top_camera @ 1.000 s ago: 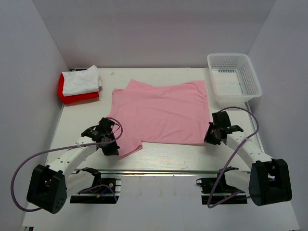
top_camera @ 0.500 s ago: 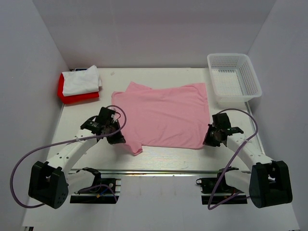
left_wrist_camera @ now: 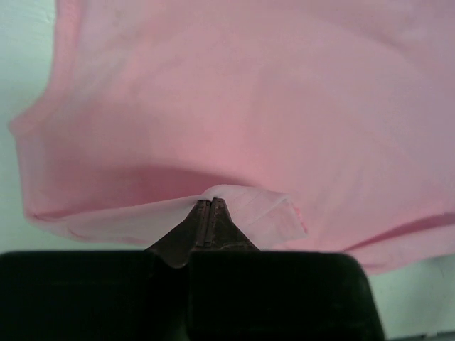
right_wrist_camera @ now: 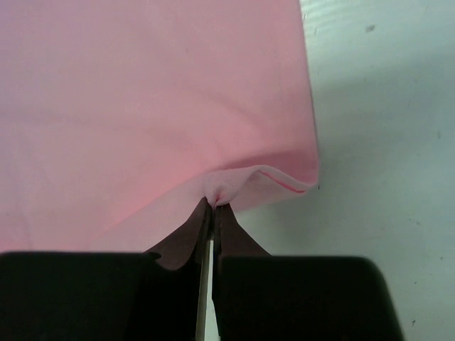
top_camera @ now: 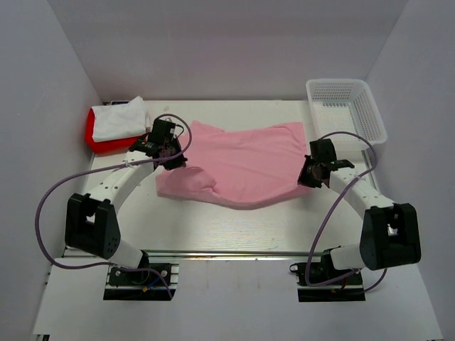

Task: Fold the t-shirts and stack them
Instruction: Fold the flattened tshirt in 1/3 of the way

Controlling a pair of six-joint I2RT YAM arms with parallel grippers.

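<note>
The light pink t-shirt lies on the table's middle, its near part lifted and carried back over the rest. My left gripper is shut on its left edge; the wrist view shows the pinched cloth at the fingertips. My right gripper is shut on its right edge, with the pink hem bunched at the tips. A folded white t-shirt lies on a folded bright red t-shirt at the back left.
A white plastic mesh basket stands at the back right, just beyond my right arm. White walls close in the table on three sides. A metal rail runs along the near edge.
Both grippers have moved away from the near edge toward the back, pulling the pink shirt's near edge up and over itself. The shirt now covers less of the table.
</note>
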